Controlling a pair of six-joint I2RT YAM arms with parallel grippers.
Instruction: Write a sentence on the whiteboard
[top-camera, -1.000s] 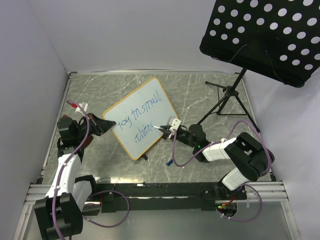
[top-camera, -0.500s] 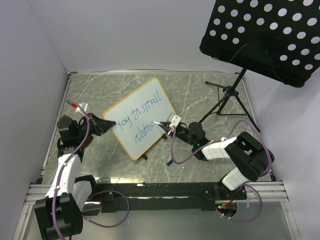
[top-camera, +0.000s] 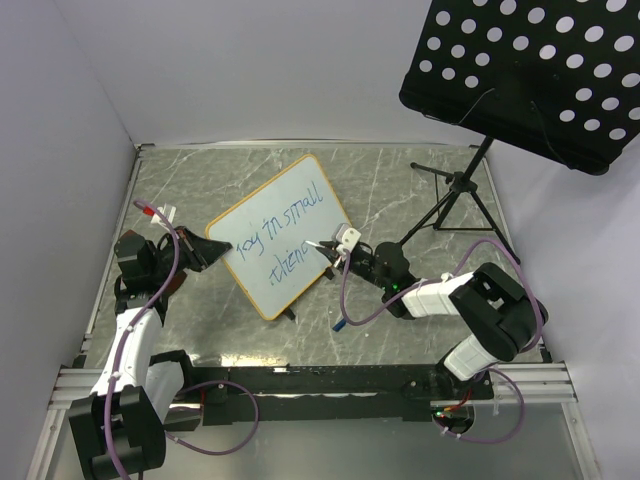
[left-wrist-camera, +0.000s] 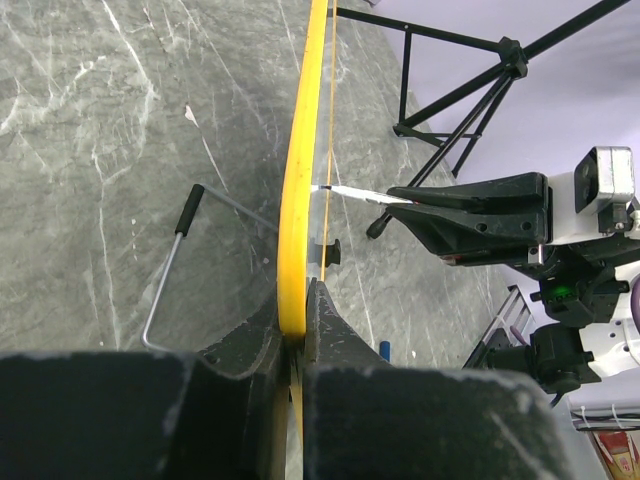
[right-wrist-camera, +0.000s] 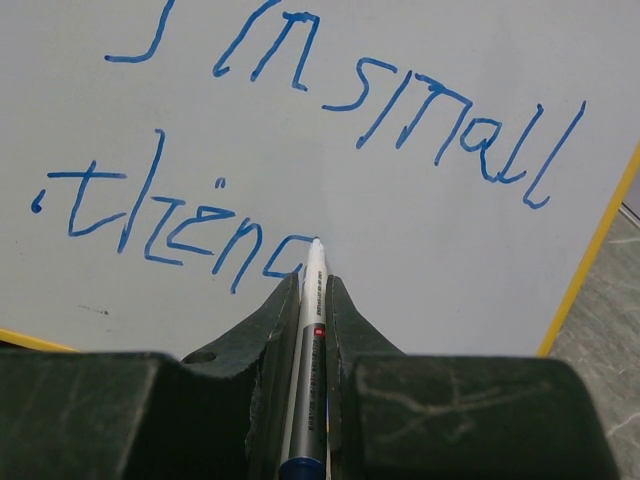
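The whiteboard (top-camera: 283, 215) stands tilted on the marble table, its yellow-orange frame (left-wrist-camera: 295, 190) seen edge-on in the left wrist view. My left gripper (left-wrist-camera: 300, 305) is shut on the frame's near edge, at the board's left corner (top-camera: 212, 246). The sentence (right-wrist-camera: 400, 110) is in blue, "in small" above a partly written second line (right-wrist-camera: 170, 225). My right gripper (right-wrist-camera: 313, 282) is shut on a white and grey marker (right-wrist-camera: 312, 330). The marker tip (right-wrist-camera: 316, 243) touches the board at the end of the second line. From above, the right gripper (top-camera: 332, 250) is at the board's right edge.
A black perforated music stand panel (top-camera: 530, 70) hangs over the back right, with its tripod (top-camera: 455, 200) standing on the table just right of the board. A blue marker cap (top-camera: 340, 325) lies near the right arm. The board's wire prop (left-wrist-camera: 170, 270) rests behind it.
My right gripper has shifted slightly up with the marker, at the same last letter of the second line, and a new blue stroke has been added. The left gripper and the board stay put.
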